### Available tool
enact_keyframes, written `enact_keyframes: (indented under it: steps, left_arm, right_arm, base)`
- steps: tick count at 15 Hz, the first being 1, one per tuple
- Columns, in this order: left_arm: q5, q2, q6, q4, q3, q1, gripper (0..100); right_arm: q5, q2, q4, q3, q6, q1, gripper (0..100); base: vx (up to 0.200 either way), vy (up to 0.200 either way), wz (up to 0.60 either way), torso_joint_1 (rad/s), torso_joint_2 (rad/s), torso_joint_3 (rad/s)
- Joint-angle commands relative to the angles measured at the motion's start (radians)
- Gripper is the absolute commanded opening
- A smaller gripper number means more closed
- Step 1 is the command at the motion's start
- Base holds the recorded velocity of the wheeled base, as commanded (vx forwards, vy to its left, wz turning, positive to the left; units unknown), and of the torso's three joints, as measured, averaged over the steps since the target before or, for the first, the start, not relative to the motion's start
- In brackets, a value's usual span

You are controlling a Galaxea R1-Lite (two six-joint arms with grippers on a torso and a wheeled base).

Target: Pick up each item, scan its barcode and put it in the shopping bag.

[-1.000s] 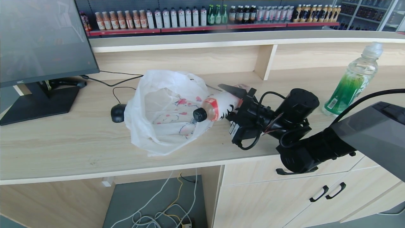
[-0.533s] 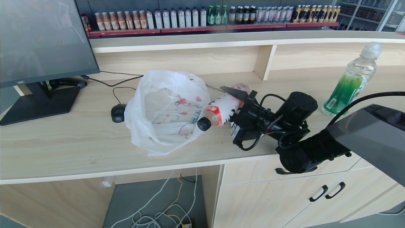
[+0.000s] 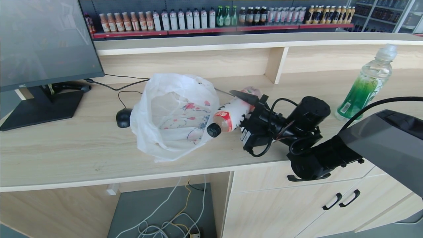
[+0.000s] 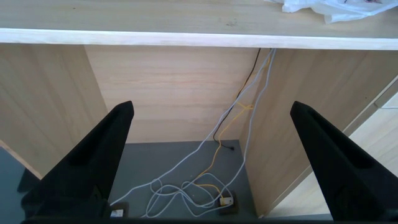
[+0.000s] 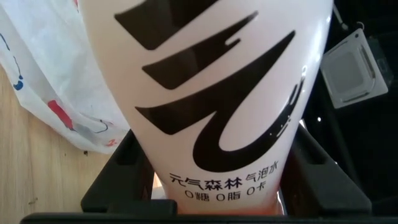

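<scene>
My right gripper (image 3: 245,109) is clamped around the body of the bottle (image 3: 228,116). I hold it about level, cap toward the front edge of the table, just beside the rim of the bag (image 3: 172,109), not over its mouth.

The pale bottle (image 3: 231,114), with black markings, a red neck band and a black cap, is clamped in the right end effector (image 3: 245,106). It is about level, cap toward the front edge of the table, at the rim of the shopping bag (image 3: 172,115). The white bag lies crumpled on the surface (image 3: 66,148), its mouth apparently facing the bottle. The green bottle (image 3: 363,86) stands upright, well apart.
</scene>
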Motion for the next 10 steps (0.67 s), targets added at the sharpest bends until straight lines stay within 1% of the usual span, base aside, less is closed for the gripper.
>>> enact_keyframes:
  steps: [1, 5, 8, 10]
  left_arm:
    - [0.0, 0.0, 0.0, -0.001, 0.0, 0.0, 100]
    - [0.0, 0.001, 0.0, 0.0, 0.0, 0.0, 100]
    - [0.0, 0.0, 0.0, 0.0, 0.0, 0.0, 100]
    - [0.0, 0.001, 0.0, 0.0, 0.0, 0.0, 100]
  right_arm:
    - [0.0, 0.006, 0.002, 0.001, 0.0, 0.0, 0]
    - [0.001, -0.005, -0.044, 0.005, 0.035, 0.005, 0]
    - [-0.002, -0.058, -0.047, 0.008, 0.046, 0.008, 0]
    - [-0.008, -0.091, -0.047, 0.008, 0.084, 0.011, 0]
  base:
    - [0.0, 0.0, 0.0, 0.0, 0.0, 0.0]
    - [0.0, 0.0, 0.0, 0.0, 0.0, 0.0]
    - [0.0, 0.0, 0.0, 0.0, 0.0, 0.0]
    - [0.0, 0.0, 0.0, 0.0, 0.0, 0.0]
